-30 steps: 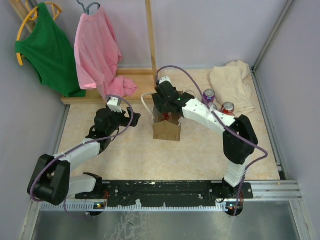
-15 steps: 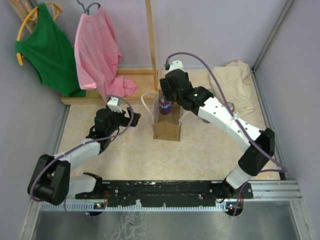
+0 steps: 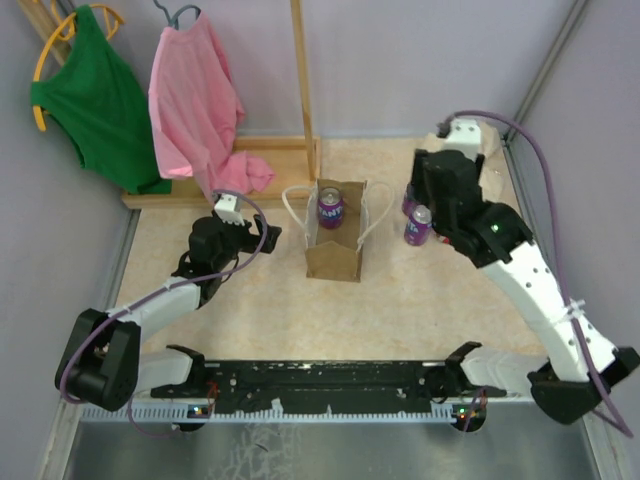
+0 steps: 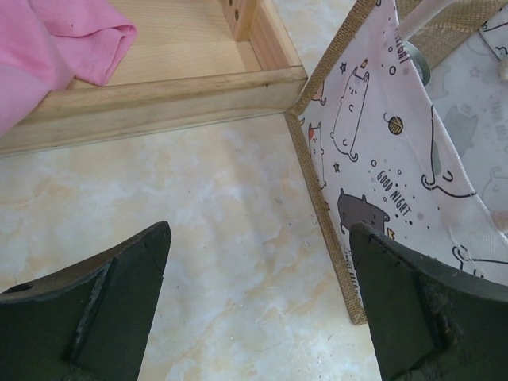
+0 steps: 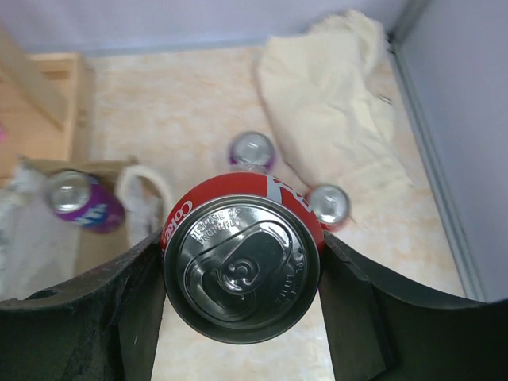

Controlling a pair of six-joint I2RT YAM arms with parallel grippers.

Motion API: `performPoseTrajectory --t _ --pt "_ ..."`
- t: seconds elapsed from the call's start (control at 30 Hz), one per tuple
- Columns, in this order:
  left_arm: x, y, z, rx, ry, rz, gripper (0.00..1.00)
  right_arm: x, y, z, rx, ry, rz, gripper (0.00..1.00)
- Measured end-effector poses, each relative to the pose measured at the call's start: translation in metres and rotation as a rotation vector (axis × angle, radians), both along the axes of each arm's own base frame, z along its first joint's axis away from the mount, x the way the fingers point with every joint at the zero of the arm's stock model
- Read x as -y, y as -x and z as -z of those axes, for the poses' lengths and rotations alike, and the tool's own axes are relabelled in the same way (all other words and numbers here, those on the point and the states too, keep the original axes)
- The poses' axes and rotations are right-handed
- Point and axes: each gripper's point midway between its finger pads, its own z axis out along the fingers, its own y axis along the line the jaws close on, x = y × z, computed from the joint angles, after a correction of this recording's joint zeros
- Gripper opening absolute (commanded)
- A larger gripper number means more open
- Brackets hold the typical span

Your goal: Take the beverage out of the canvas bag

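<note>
The tan canvas bag (image 3: 335, 258) stands upright mid-table with its white handles spread; its cat-print side (image 4: 381, 159) shows in the left wrist view. One purple beverage can (image 3: 330, 210) (image 5: 83, 202) lies inside it. My right gripper (image 5: 242, 255) is raised to the right of the bag and shut on a red Coke can (image 5: 242, 270), top towards the camera. My left gripper (image 4: 260, 238) (image 3: 262, 235) hovers open just left of the bag, with only bare table between its fingers.
Below the held can, two purple cans (image 5: 252, 149) and a red can (image 5: 328, 205) stand on the table beside a cream cloth (image 5: 329, 103). A wooden rack base (image 3: 250, 165) with a pink shirt (image 3: 195, 100) and a green shirt (image 3: 95, 90) lies at the back left.
The right gripper rose out of the bag with the red can and swung right, over the standing cans. The purple can in the bag came into view. The left arm stayed still.
</note>
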Motion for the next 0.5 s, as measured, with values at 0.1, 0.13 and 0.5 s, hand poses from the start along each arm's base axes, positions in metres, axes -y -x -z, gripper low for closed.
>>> performPoseTrajectory --t 0.1,0.13,0.5 --pt "0.0 0.0 -0.002 0.004 0.001 0.0 1.0 0.044 0.015 0.028 -0.049 -0.004 0.109 0.0" --pt "0.0 0.0 -0.002 0.005 0.002 0.0 1.0 0.058 0.021 0.043 -0.081 0.001 0.143 0.0" --pt "0.004 0.003 -0.002 0.002 0.01 0.022 1.0 0.08 0.061 0.193 -0.431 0.011 0.175 0.0"
